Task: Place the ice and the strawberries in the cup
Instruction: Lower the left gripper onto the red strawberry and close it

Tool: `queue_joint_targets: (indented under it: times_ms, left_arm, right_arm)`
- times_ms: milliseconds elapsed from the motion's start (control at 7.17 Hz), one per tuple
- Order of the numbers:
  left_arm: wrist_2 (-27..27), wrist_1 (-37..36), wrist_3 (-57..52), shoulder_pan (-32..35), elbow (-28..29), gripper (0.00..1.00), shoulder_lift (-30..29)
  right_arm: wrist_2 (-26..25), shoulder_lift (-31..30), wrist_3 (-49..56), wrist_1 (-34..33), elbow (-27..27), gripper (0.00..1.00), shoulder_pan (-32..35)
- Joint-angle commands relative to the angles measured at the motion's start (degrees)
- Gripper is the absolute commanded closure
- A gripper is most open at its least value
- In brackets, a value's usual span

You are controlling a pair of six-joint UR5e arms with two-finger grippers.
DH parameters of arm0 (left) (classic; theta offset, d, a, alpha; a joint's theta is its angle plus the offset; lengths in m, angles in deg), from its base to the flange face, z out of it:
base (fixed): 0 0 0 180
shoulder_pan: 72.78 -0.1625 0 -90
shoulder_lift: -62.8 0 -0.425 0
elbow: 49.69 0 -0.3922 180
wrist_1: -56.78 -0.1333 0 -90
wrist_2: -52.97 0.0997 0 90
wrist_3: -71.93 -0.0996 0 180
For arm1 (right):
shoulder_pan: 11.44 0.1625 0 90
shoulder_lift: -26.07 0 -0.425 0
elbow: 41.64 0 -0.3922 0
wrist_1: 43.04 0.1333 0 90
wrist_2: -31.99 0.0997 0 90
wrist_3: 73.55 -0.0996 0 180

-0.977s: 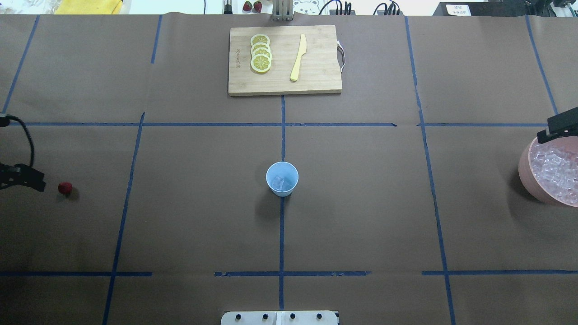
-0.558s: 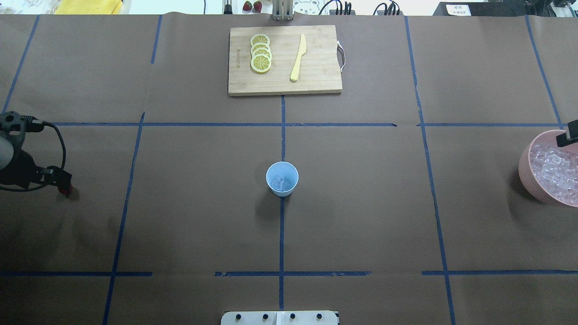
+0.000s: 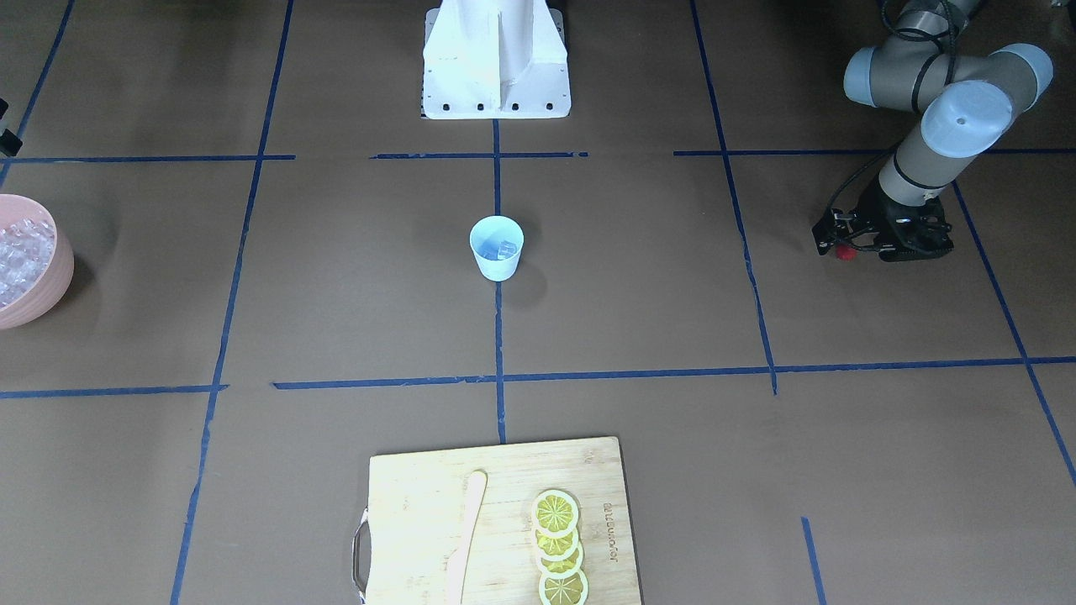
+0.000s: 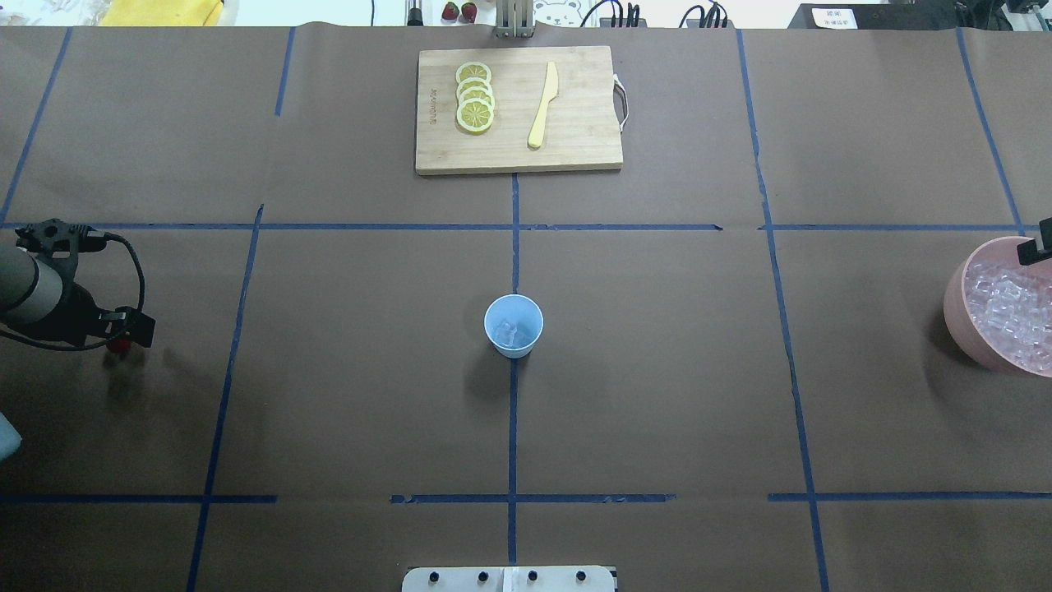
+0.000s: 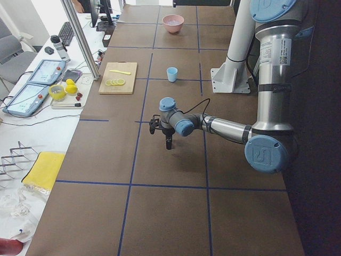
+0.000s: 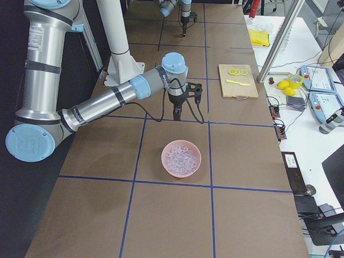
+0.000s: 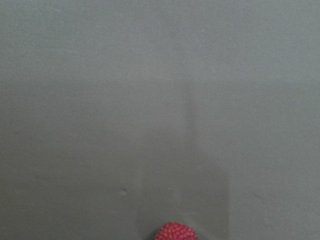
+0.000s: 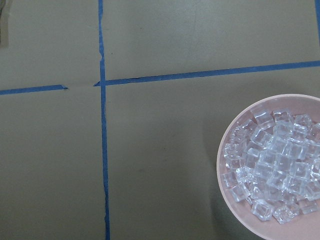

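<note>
Front-facing: cup [image 3: 497,246] stood upright mid-table [image 3: 639,277], mouth up, with bare surface all round it. The strawberry [image 3: 843,253] lay near the table's edge on the robot's left, right at the tip of the left tool [image 3: 837,242]. Spread or pinching it, couldn't tell. Pink bowl [image 3: 52,281] sat at the opposite edge.

Overhead: some ice [image 4: 511,333] was in the cup and more was heaped in the bowl. Cutting board [image 4: 575,148] sat at the middle of the far edge, well apart from the cup.

Left side: near arm reached low, tool pointing down.

Right side: right tool [image 6: 176,112] pointed down, near the bowl on its table-centre side. Couldn't tell how its jaws stood.

Left wrist: strawberry was cut off by the bottom edge, round, no long axis readable.

Right wrist: bowl was at lower right, bare table elsewhere.
</note>
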Motion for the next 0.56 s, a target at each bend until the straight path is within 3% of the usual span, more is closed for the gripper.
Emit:
queue_joint_targets:
  times_ms: [0, 140, 419]
  left_arm:
    - [0.0, 0.0, -0.1, 0.0, 0.4, 0.19, -0.3]
    - [0.0, 0.0, -0.1, 0.0, 0.4, 0.39, -0.3]
    - [0.0, 0.0, -0.2, -0.1, 0.3, 0.87, -0.3]
  right_arm:
    - [0.0, 0.2, 0.0, 0.0, 0.2, 0.01, -0.1]
    - [0.0, 0.1, 0.0, 0.0, 0.1, 0.01, 0.0]
    - [0.0, 0.0, 0.0, 0.1, 0.2, 0.01, 0.0]
